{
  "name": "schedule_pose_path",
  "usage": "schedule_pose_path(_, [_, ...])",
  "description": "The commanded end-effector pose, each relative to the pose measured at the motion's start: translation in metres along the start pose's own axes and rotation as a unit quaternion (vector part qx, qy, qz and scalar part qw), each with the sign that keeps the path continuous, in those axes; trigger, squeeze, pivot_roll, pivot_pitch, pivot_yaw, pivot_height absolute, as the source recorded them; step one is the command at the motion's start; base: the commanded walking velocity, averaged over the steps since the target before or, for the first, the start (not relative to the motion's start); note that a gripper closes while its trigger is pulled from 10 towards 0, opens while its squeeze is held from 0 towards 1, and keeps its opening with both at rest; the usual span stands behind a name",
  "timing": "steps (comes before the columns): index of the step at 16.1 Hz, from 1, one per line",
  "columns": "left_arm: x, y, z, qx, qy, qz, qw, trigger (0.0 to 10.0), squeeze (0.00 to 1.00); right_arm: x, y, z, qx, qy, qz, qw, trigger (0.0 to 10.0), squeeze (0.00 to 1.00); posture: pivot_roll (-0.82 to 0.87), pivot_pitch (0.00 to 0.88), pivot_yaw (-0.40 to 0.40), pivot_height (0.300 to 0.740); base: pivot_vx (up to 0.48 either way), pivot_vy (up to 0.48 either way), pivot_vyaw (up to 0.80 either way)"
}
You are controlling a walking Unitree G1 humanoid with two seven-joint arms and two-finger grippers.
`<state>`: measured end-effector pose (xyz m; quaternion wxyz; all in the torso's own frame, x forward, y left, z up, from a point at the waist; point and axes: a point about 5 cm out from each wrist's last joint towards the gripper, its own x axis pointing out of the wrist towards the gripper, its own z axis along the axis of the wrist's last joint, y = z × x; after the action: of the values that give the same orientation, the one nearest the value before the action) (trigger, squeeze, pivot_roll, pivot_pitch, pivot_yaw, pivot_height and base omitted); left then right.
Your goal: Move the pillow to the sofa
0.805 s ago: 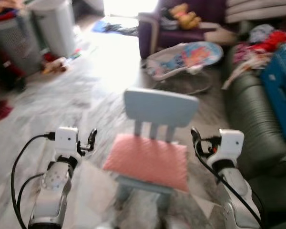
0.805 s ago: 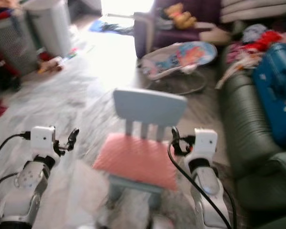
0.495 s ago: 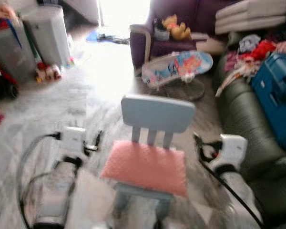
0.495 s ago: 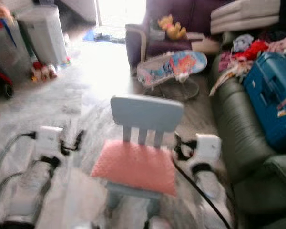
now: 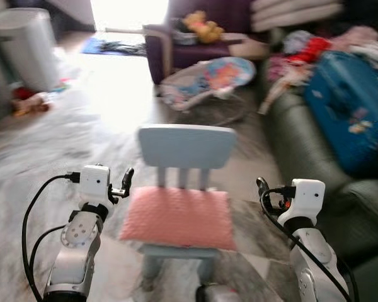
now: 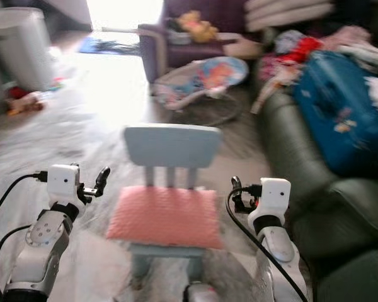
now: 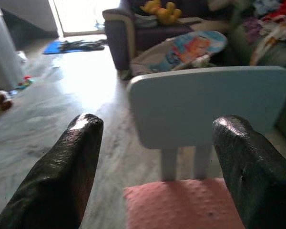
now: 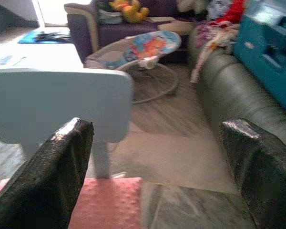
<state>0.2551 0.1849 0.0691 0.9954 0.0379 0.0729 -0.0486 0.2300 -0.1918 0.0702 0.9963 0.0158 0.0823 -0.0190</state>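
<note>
A pink dotted pillow (image 5: 177, 216) lies flat on the seat of a small light-blue child's chair (image 5: 186, 146) straight ahead of me. My left gripper (image 5: 127, 179) hangs open just off the pillow's left edge, level with the seat. My right gripper (image 5: 262, 189) is open too, a little off the pillow's right edge. Both wrist views look past wide-spread black fingers (image 7: 69, 167) at the chair back (image 7: 205, 102) and the pillow (image 8: 105, 202) below. The dark green sofa (image 5: 296, 135) runs along the right.
A blue suitcase (image 5: 349, 110) and heaped clothes (image 5: 305, 50) lie on the sofa. A baby bouncer (image 5: 205, 78) stands on the floor behind the chair, a purple armchair (image 5: 176, 44) with a yellow plush toy beyond it. A white bin (image 5: 22, 44) stands far left.
The camera has swung, so the scene shifted left and the sofa shows more. Both grippers remain open at either side of the pillow, about as before.
</note>
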Motion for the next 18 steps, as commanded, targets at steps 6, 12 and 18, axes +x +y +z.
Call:
schedule_pose_path(6, [-0.003,0.003,0.001,0.0,0.001,0.014,1.0,10.0,0.0,-0.001,-0.001,0.003,0.005,0.004,-0.001,1.0,10.0,0.0,-0.04,0.0,-0.035,0.74,0.0,0.0,-0.37])
schedule_pose_path(12, [-0.006,0.008,0.0,0.008,0.001,0.029,1.0,10.0,0.0,-0.001,0.002,0.008,0.005,-0.011,0.009,1.0,10.0,0.0,-0.03,0.0,-0.033,0.74,0.0,0.0,-0.4])
schedule_pose_path(18, [-0.002,0.012,0.004,0.016,-0.006,0.027,0.999,10.0,0.0,0.001,0.002,0.011,0.012,-0.026,0.009,1.0,10.0,0.0,-0.03,0.0,-0.032,0.74,0.0,0.0,0.0])
